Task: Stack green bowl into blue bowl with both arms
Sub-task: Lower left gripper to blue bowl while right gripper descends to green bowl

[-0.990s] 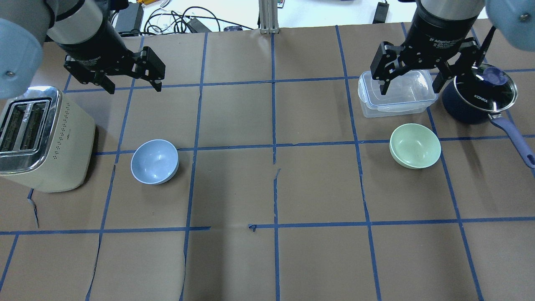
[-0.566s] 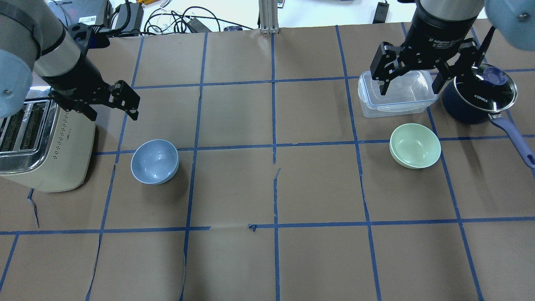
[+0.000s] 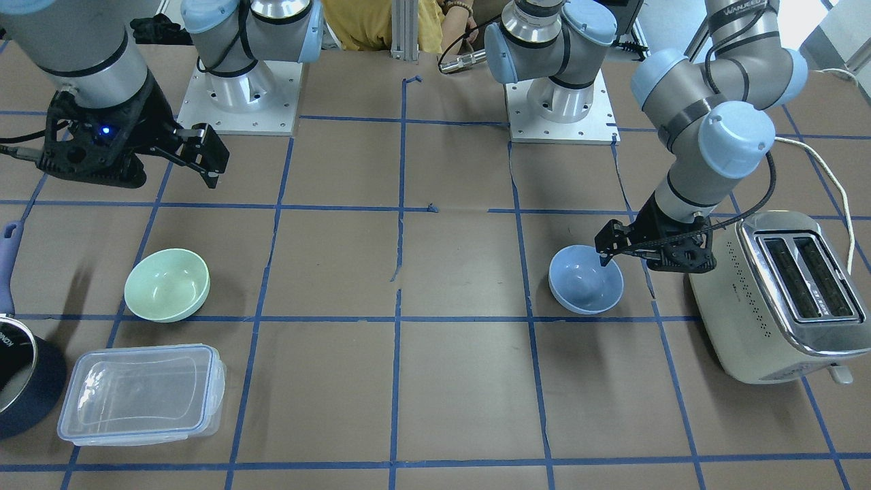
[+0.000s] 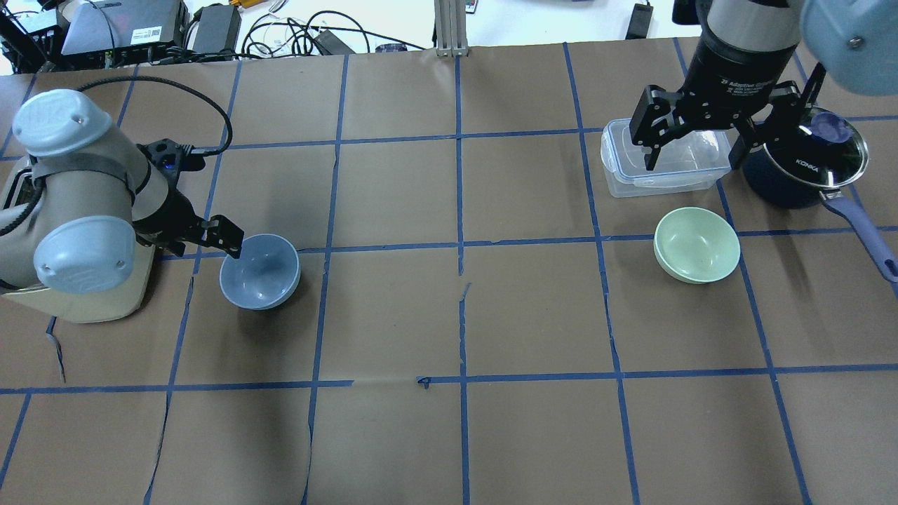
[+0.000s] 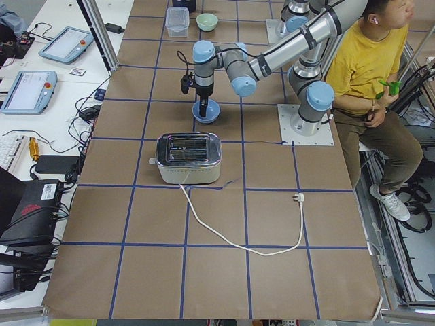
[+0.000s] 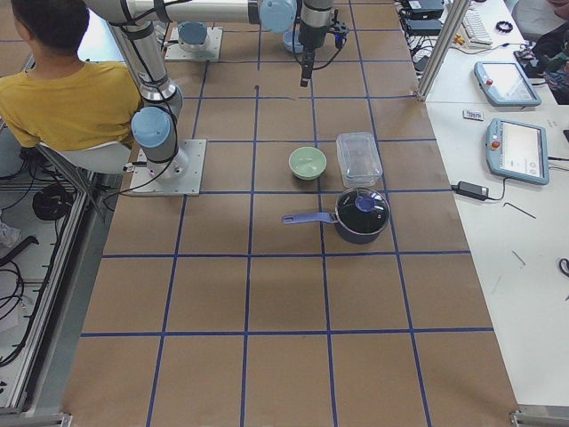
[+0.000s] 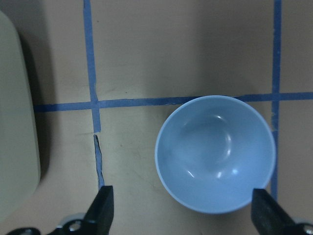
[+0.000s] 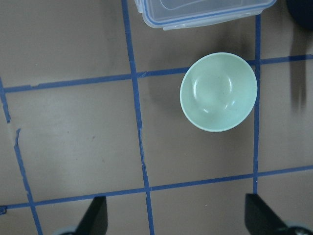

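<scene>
The left claw point(image 7: 185, 209) stands wide open and empty, low over the blue bowl point(image 4: 260, 271). In the overhead view one finger point(image 4: 230, 243) sits at the bowl's rim on the toaster point(image 3: 769, 306) side. Whether it touches the rim I cannot tell. From the left wrist the bowl lies upright just ahead of the two tips, inside their span but nearer one of them. A round bowl has no long axis, so the grip probably comes down to how the rim is taken: one finger inside the wall and one outside.

The right claw point(image 4: 694, 140) is also fully open with nothing in it. It hangs well above the worktop point(image 4: 533, 315). The green bowl point(image 4: 697, 245) sits upright below and somewhat forward of it, off to one side in the right wrist view.

Each arm is nearer its own bowl, left to blue and right to green. The two bowls lie well apart, towards opposite ends of the worktop, with bare paper between them. The green bowl must cross that stretch to end up in the blue one, so the stacking looks barely begun.

Around the blue bowl, the toaster stands close behind the left claw and leaves little room on that side. Near the green bowl are a clear container point(image 4: 666, 175) and a lidded pot point(image 4: 807, 168). The pot's handle point(image 4: 866, 235) points past the bowl without touching it. Neither blocks a straight descent.
</scene>
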Action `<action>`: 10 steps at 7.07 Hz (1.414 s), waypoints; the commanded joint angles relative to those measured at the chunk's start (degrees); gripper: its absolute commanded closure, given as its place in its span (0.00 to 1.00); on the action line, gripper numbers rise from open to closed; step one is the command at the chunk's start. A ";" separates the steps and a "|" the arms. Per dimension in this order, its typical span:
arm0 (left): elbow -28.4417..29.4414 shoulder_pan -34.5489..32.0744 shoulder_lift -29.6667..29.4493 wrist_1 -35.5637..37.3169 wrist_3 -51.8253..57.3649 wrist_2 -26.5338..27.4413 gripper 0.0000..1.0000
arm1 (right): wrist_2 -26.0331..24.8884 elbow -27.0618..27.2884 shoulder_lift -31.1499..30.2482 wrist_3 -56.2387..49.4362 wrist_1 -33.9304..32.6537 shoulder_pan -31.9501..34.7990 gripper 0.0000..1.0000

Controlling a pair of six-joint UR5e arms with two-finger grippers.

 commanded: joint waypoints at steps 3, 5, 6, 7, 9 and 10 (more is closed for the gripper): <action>-0.77 1.12 -7.30 2.14 0.63 -0.41 0.33 | -0.10 13.51 7.74 -1.54 -28.06 -3.18 0.00; 0.02 1.13 -6.96 2.14 3.01 -0.68 0.94 | -0.36 17.57 12.84 -1.37 -37.92 -3.18 0.00; 0.54 0.17 -6.43 1.10 2.23 -2.25 0.99 | -0.36 19.76 14.07 -1.20 -38.40 -3.35 0.00; 0.29 -0.45 -5.38 -1.35 0.74 -8.18 0.99 | -0.10 21.79 14.17 -1.46 -38.31 -5.10 0.00; 0.81 -4.39 -5.11 -1.37 -3.28 -8.59 1.00 | 0.60 24.43 14.35 -1.55 -38.75 -7.40 0.00; 1.60 -9.20 -5.54 -1.28 -9.93 -9.20 1.00 | 0.61 24.44 15.30 -1.55 -39.36 -7.40 0.00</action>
